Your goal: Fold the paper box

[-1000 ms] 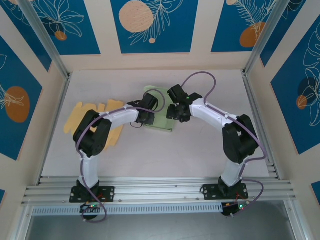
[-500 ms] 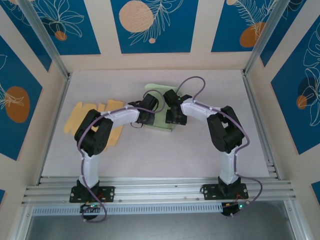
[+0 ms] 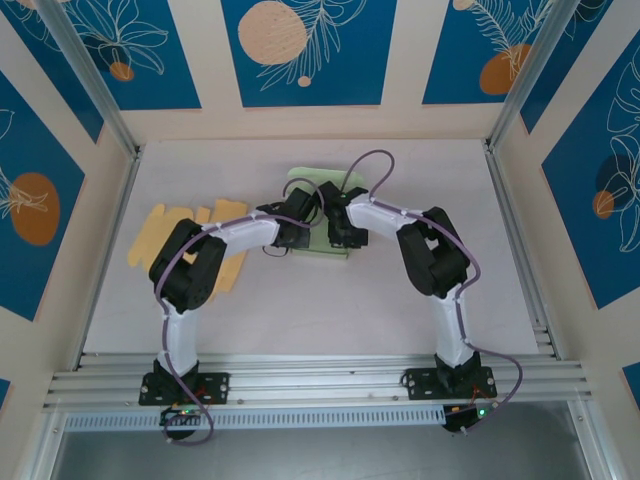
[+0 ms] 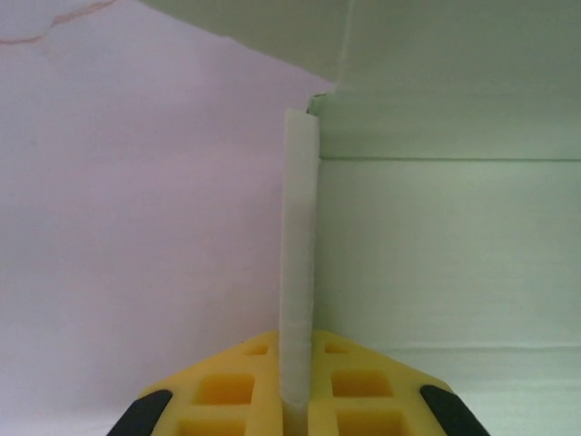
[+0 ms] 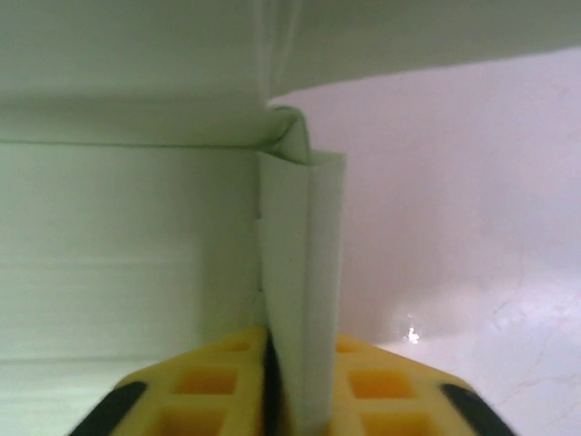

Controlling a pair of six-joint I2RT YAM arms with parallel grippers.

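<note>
The table (image 3: 300,310) carries the two arms, which reach inward from its near edge and meet at its middle. There lies the paper box (image 3: 306,181), pale green and partly folded.

The left gripper (image 4: 295,386) is clamped on the box's upright left wall (image 4: 298,254), with the yellow fingers pressed against both faces. The right gripper (image 5: 300,381) is clamped on the opposite wall (image 5: 304,272), a doubled-over flap standing upright.

Flat yellow sheets (image 3: 160,235) lie on the table to the left, apart from the box.
</note>
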